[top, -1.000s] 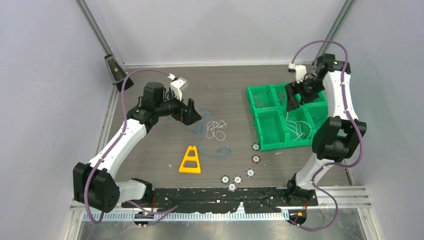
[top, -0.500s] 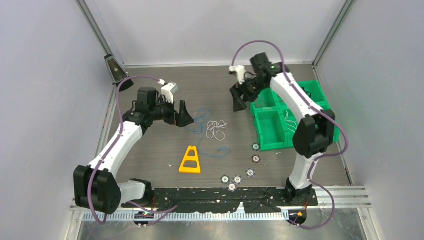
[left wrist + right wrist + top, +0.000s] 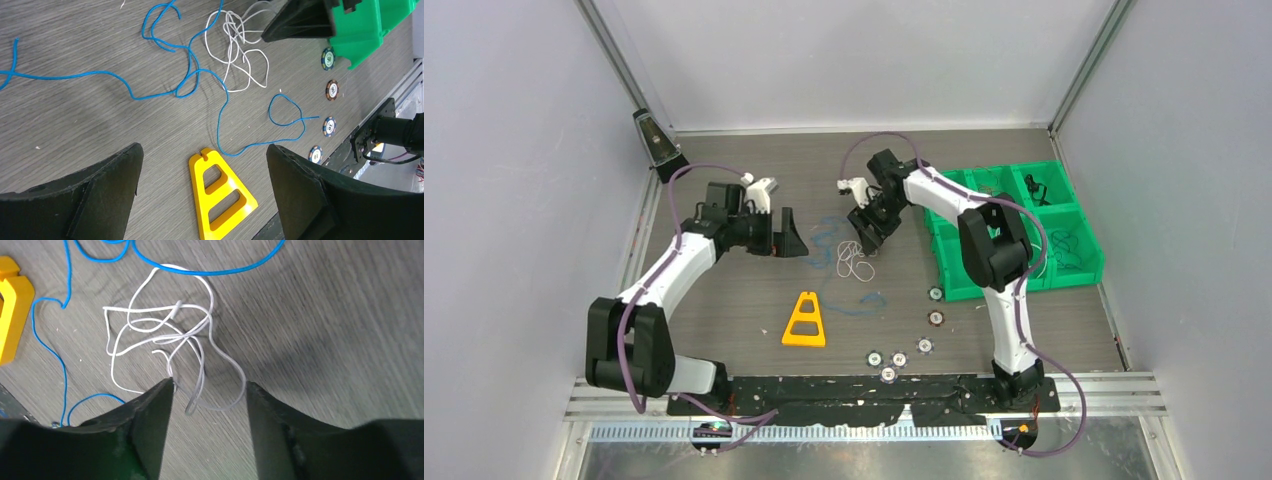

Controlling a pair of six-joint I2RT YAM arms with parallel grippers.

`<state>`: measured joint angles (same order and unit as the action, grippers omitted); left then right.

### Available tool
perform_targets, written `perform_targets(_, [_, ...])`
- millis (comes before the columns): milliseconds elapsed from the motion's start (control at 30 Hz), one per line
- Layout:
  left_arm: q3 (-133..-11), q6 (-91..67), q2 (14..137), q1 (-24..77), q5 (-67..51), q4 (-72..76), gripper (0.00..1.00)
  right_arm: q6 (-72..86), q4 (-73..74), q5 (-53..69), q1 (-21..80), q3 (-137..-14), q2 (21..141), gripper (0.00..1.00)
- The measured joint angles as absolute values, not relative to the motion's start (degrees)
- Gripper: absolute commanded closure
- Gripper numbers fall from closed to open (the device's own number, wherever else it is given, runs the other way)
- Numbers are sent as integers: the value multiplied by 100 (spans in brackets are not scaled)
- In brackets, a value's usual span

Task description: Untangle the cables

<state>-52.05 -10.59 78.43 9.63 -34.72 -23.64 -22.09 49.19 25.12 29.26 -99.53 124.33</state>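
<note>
Over the last second we saw the right arm leave the green plastic bins point(image 3: 954, 290) and swing to the middle of the dark wood-grain table point(image 3: 724, 290), while the left arm pulled back slightly toward the left.

The right claw point(image 3: 869, 232) hung just above the thin white cable point(image 3: 856, 258), at the far edge of its tangle. In its wrist view the right claw point(image 3: 209, 390) had its jaws apart, and the lowest loops of the white cable point(image 3: 165, 335) lay between the two tips. We could not tell whether they touched it.

The thin blue cable point(image 3: 829, 235) sprawled in loose curves around the white one, crossing it at its left side.

The left claw point(image 3: 789, 235) stood spread wide and gripped nothing. The blue cable point(image 3: 100, 75) lay just beyond its tips and the white tangle point(image 3: 240, 55) farther off. The flat yellow triangular plastic frame point(image 3: 805, 320) lay near the blue cable's end.
</note>
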Motion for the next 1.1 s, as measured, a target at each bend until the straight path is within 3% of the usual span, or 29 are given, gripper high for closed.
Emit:
perform_targets(33, [-5221,-1059,7863,961,-3479,-2364,4,-2224,4921,2510,2926,-9948,12490,76])
perform_targets(100, [-5249,-1059,7874,961,-3516,-2353,4,-2320,4950,2530,2926,-9929,12525,92])
perform_targets(133, [-5266,-1059,7874,956,-3538,-2342,5,-2335,4982,2567,2926,-9915,12525,93])
perform_targets(333, [-5328,-1026,7806,919,-3706,-2204,4,-2493,5120,3079,2740,-9743,11889,95])
perform_targets(700, [-5328,-878,7185,919,-3951,-1573,6,-2860,5301,3603,1702,-10108,8401,94])
perform_targets(933, [-5470,-829,7529,919,-3863,-1656,11,-2810,5566,3520,1706,-9577,8414,95])
perform_targets(1100, [-5494,-823,7671,932,-3857,-1822,11,-2871,6040,3173,1066,-9059,8801,94])
